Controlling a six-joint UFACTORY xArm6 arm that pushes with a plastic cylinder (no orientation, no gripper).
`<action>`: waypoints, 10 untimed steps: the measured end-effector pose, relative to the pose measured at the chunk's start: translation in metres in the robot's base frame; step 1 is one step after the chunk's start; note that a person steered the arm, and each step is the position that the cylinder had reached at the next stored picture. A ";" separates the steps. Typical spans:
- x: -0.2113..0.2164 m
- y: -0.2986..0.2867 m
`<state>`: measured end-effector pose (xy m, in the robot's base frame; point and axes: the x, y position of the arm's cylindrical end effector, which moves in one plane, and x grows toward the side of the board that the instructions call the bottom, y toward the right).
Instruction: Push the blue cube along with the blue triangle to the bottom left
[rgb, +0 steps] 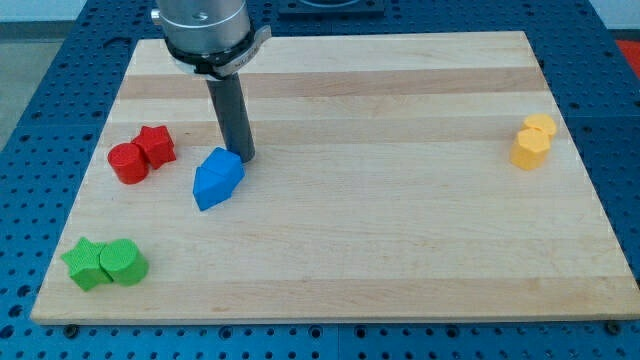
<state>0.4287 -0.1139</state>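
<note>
Two blue blocks sit pressed together left of the board's middle and read as one blue mass; the upper right part (224, 166) looks like the blue cube and the lower left part (209, 188) like the blue triangle, but the split is hard to make out. My tip (243, 157) stands at the upper right edge of the blue pair, touching or nearly touching it. The dark rod rises from there to the arm's metal head at the view's top.
A red cylinder (127, 163) and a red star (155, 145) sit together left of the blue pair. A green star (86, 264) and a green cylinder (122, 262) sit at the bottom left corner. Two yellow blocks (533, 141) sit at the right edge. The wooden board (400, 230) lies on a blue perforated table.
</note>
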 end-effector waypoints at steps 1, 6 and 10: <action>0.016 0.001; 0.052 -0.016; 0.085 -0.057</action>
